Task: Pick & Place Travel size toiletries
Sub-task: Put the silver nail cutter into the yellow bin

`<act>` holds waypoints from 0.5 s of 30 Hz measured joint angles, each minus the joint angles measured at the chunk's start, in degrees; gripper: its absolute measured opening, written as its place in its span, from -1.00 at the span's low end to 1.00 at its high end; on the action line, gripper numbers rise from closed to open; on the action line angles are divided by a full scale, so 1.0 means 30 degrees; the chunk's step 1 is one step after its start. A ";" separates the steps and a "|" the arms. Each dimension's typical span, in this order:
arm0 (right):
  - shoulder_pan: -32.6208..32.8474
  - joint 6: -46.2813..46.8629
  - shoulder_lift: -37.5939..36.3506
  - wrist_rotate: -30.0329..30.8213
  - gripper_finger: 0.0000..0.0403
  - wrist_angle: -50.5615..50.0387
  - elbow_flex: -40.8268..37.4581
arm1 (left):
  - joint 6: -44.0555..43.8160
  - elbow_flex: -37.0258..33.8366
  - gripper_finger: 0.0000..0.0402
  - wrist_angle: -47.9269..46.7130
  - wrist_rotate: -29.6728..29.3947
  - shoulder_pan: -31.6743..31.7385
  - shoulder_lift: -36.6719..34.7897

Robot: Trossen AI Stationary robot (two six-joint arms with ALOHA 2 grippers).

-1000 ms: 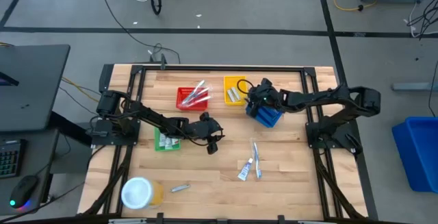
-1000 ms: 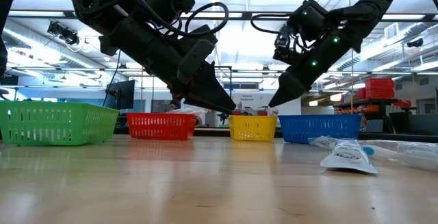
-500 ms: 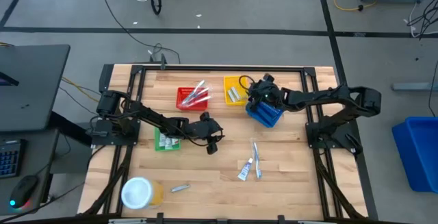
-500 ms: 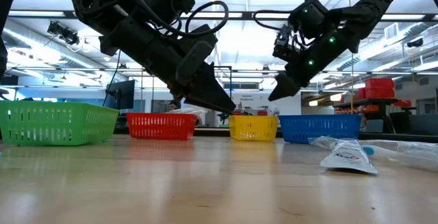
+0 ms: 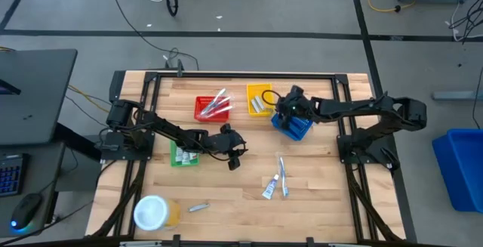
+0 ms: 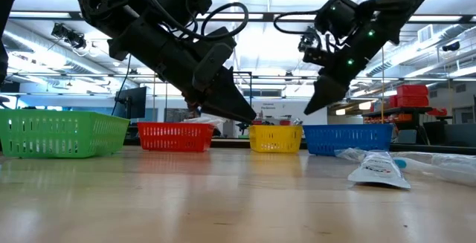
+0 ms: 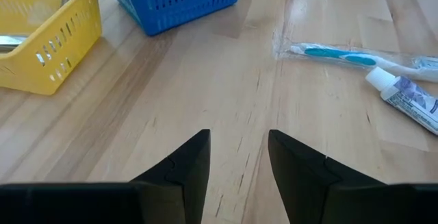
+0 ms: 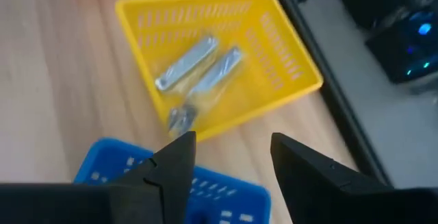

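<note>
A white toothpaste tube (image 5: pixel 269 189) and a wrapped blue toothbrush (image 5: pixel 283 175) lie flat on the wood at the right of centre; both also show in the left wrist view, the toothbrush (image 7: pixel 342 54) and the tube (image 7: pixel 410 102). My left gripper (image 5: pixel 237 159) is open and empty above the table's middle, left of them. My right gripper (image 5: pixel 282 109) is open and empty above the blue basket (image 5: pixel 294 128), beside the yellow basket (image 8: pixel 205 80), which holds silver packets (image 8: pixel 186 63). A small silver item (image 5: pixel 198 208) lies near the front.
A red basket (image 5: pixel 213 109) with toothbrushes stands at the back, a green basket (image 5: pixel 183 155) under the left arm. A white-lidded yellowish jar (image 5: pixel 155 212) stands at the front left. Bare wood lies between my left gripper and the tube.
My right gripper has drawn back a little toward the table's right edge above the blue basket and tipped to point more steeply down. It stays open.
</note>
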 joint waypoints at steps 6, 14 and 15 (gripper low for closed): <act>0.0072 0.0943 0.0735 -0.1421 0.02 0.0319 0.0035 | -0.0045 -0.0003 -0.22 0.0034 0.0000 0.0000 0.0007; 0.0020 0.0586 0.1589 -0.0985 0.00 0.2096 0.0029 | -0.0017 -0.0003 -0.22 0.0019 0.0058 0.0000 0.0004; -0.0011 0.0421 0.1680 -0.0747 0.00 0.2305 0.0029 | -0.0011 -0.0003 -0.22 0.0012 0.0058 0.0000 0.0001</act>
